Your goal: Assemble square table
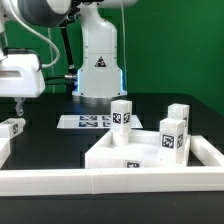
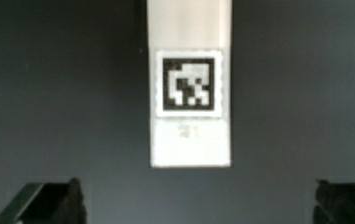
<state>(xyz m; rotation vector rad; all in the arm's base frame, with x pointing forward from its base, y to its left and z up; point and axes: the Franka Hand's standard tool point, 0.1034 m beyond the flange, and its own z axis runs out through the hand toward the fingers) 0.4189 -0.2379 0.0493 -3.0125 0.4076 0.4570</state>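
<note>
- Near: white border rail (image 1: 110,181) runs along the front edge of the dark worktop (image 1: 50,130).
- Square slab (image 1: 120,152) lies just behind the rail; three legs (image 1: 172,140) stand upright on or at it.
- My gripper (image 2: 195,200) is spread wide, holding nothing, above a fourth tagged leg (image 2: 192,85).
- Far: marker board (image 1: 90,122) lies flat.

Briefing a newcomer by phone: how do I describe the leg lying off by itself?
Find the big white slab with the raised rim, then look across the dark table to the exterior view's left edge. There, below the open claw, lies one leg, alone; the other three legs stand by the slab.
</note>
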